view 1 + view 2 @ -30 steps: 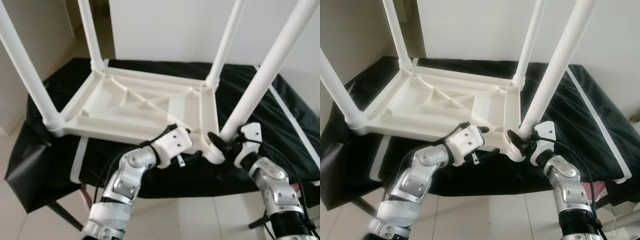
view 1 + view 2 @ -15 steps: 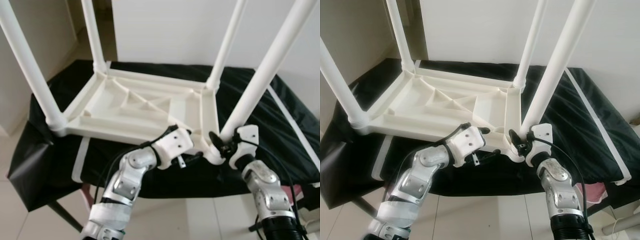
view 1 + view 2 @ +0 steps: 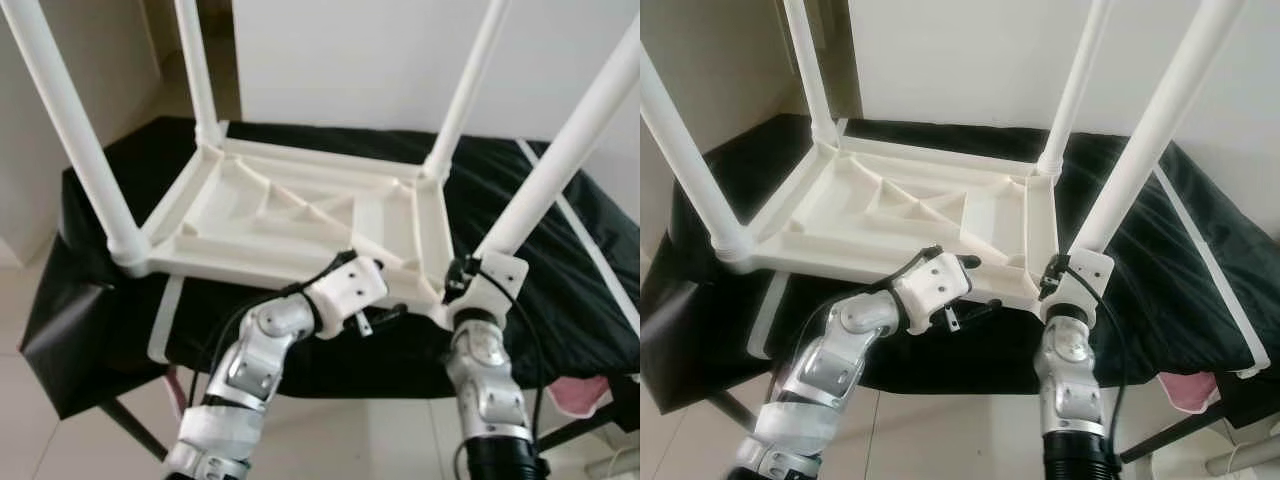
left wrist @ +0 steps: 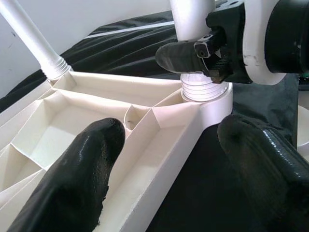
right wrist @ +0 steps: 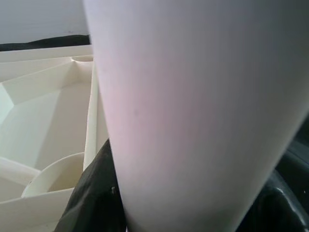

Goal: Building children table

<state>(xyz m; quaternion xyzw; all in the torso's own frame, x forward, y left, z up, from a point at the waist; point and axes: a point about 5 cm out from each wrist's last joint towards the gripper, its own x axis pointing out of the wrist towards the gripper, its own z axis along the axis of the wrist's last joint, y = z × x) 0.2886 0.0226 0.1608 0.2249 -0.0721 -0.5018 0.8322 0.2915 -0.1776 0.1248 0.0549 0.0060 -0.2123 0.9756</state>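
A white plastic children's table (image 3: 300, 215) lies upside down on a black-covered table (image 3: 90, 300), its legs pointing up. My right gripper (image 3: 462, 285) is shut on the near right leg (image 3: 570, 150), just above the threaded collar (image 4: 203, 89) at the corner socket. In the right wrist view that leg (image 5: 193, 96) sits between the black fingers (image 5: 91, 193). My left gripper (image 3: 375, 300) is open at the table's near rim. One of its fingers (image 4: 72, 179) lies inside the ribbed underside and the other (image 4: 260, 164) hangs outside over the black cloth.
White strips (image 3: 165, 320) lie on the black cloth at the near left and along the right side. A pink thing (image 3: 585, 390) hangs at the lower right. A white wall stands behind and a pale tiled floor (image 3: 40, 440) lies below.
My right forearm has swung left and now stands upright under the leg base, with the gripper still on the leg. The camera shifted slightly. The left arm has not moved.
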